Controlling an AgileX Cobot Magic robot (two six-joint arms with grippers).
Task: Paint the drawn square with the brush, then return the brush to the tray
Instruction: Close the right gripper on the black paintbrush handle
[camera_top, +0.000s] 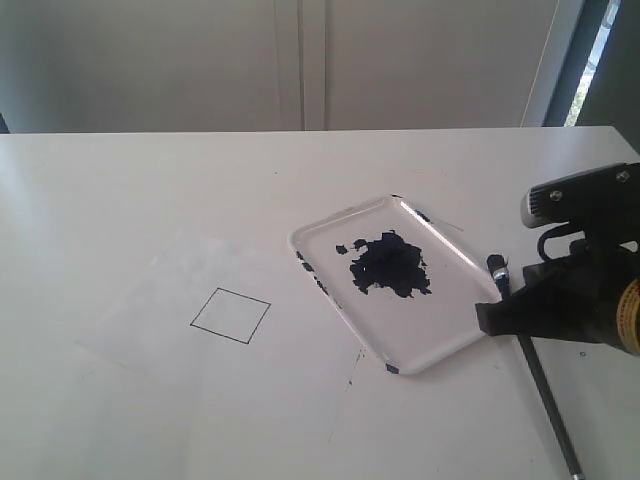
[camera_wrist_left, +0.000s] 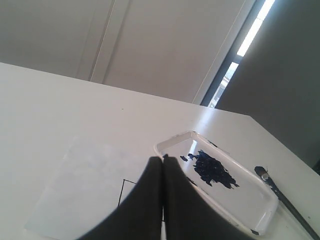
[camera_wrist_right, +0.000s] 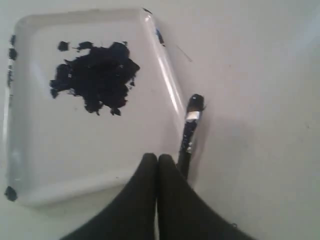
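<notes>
Right pincer (camera_wrist_right: 158, 161) hangs over the brush (camera_wrist_right: 190, 131) on a white bench (camera_top: 150, 180), its two fingers pressed together w/ nothing btwn them. The brush lies flat on the bench just beside the tray (camera_top: 440, 335), outside its rim on the right-hand side. Its dark tip points to the far edge and its long handle runs back under the pincer toward the near edge. Whether the fingers touch the handle can't be told. Left pincer (camera_wrist_left: 162, 161) is likewise closed on nothing. It is absent from the wide shot, and its own camera looks over sheet (camera_top: 150, 300) and tray. The square (camera_top: 230, 315) sits blank on that sheet, left of the tray and well apart from the brush. W/ no paint in it, the job looks to be at its first step: picking up the brush.

Risks from here, as a judgement: the right pincer has to spread before it drops, else shut fingers would shove the thin handle and roll it off line. The brush lies so close to the rim that one finger could land on the tray, tipping it or dragging it and its paint blotch (camera_top: 388, 265). A pinch far back on so long a handle may let the tip swing or sag, smearing bench or sheet outside the square. The stained tip, if wet, could also mark the sheet en route.
</notes>
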